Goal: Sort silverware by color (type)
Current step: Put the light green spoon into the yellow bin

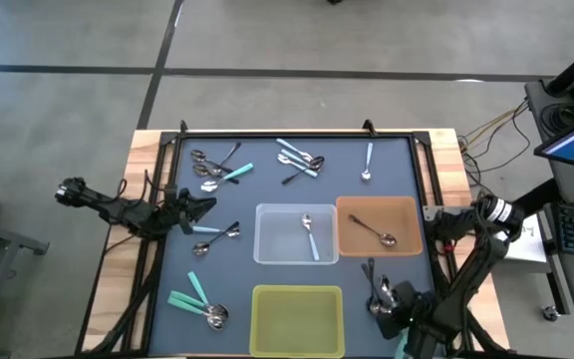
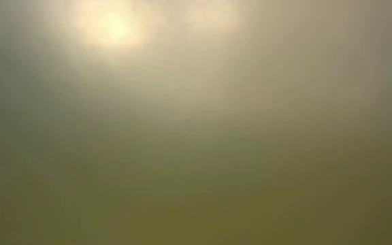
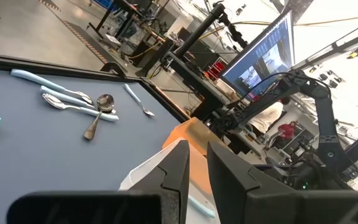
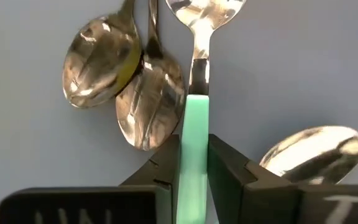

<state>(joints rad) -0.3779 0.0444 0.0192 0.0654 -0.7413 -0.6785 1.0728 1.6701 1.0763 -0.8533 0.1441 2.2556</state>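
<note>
Right pincer (image 4: 194,165) pinching teal-green spoon (image 4: 195,134) by handle, among spoons near yellow-green bin (image 1: 298,319). Left pincer (image 1: 199,207) over counter's (image 1: 387,179) left, fingers nearly pressed together, empty.

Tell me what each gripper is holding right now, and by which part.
The right gripper is shut on the teal-handled spoon, pinching its handle. The left gripper holds nothing, hovering above the mat.
</note>
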